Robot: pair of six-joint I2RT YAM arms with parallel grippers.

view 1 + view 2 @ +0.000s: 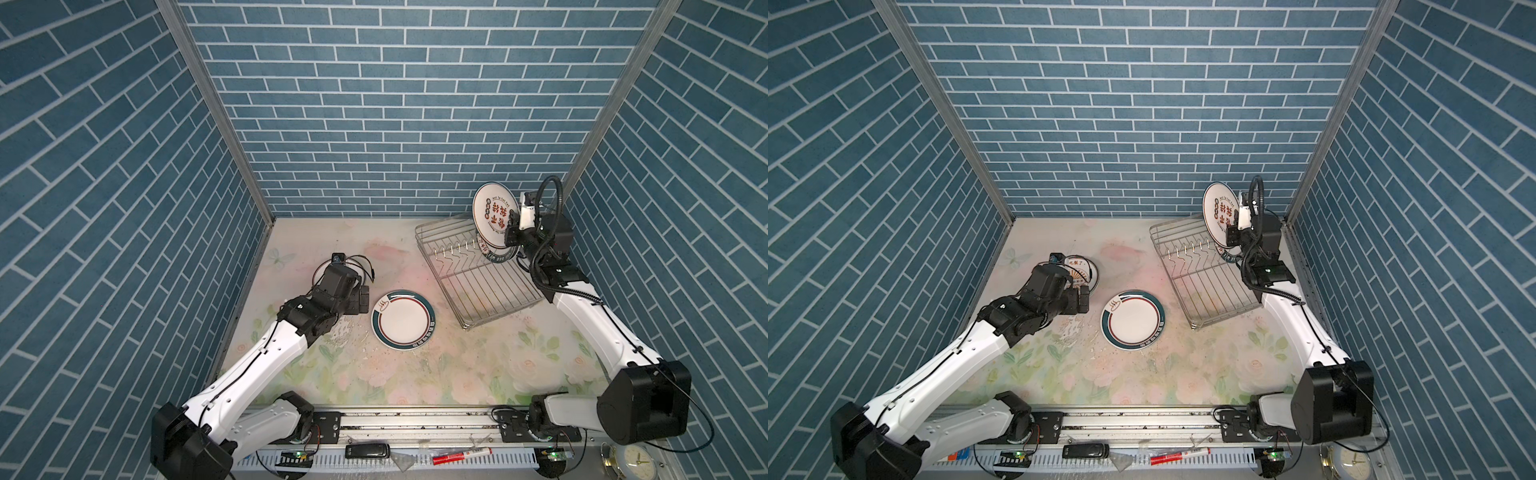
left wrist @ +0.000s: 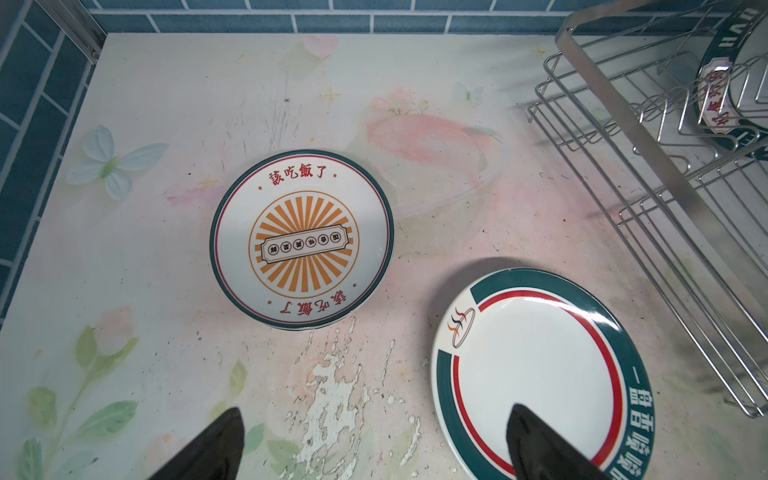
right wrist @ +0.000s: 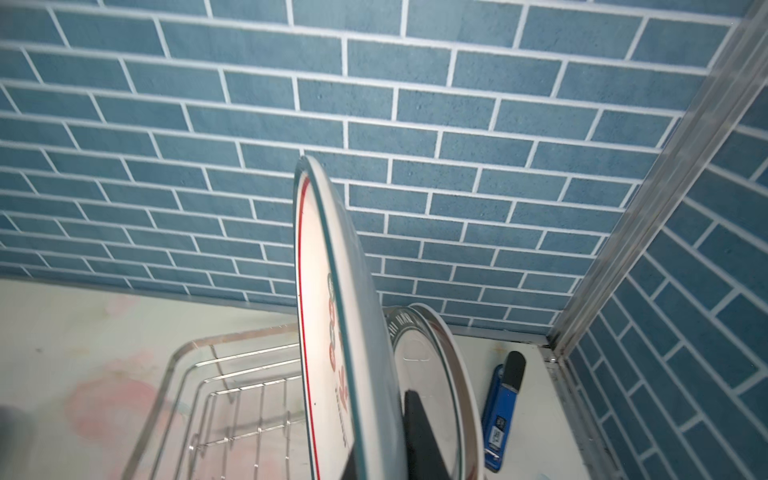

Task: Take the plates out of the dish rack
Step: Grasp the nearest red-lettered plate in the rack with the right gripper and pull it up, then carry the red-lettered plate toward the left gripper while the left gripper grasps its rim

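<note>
Right pincer clamped on rim of red-character plate, held on edge over far end of dish rack, face toward centre. Teal-lettered plate stands slotted just behind it, nearer the right arm. Bare counter lies leftward. Left pincer wide, empty, near sunburst plate and teal-banded plate, both flat.

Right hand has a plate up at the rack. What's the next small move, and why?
Probably carry it clear of the dish rack toward the table centre. The right hand is shut on the red-character plate, upright over the rack; a second plate stands close behind it, so lift away gently.
</note>
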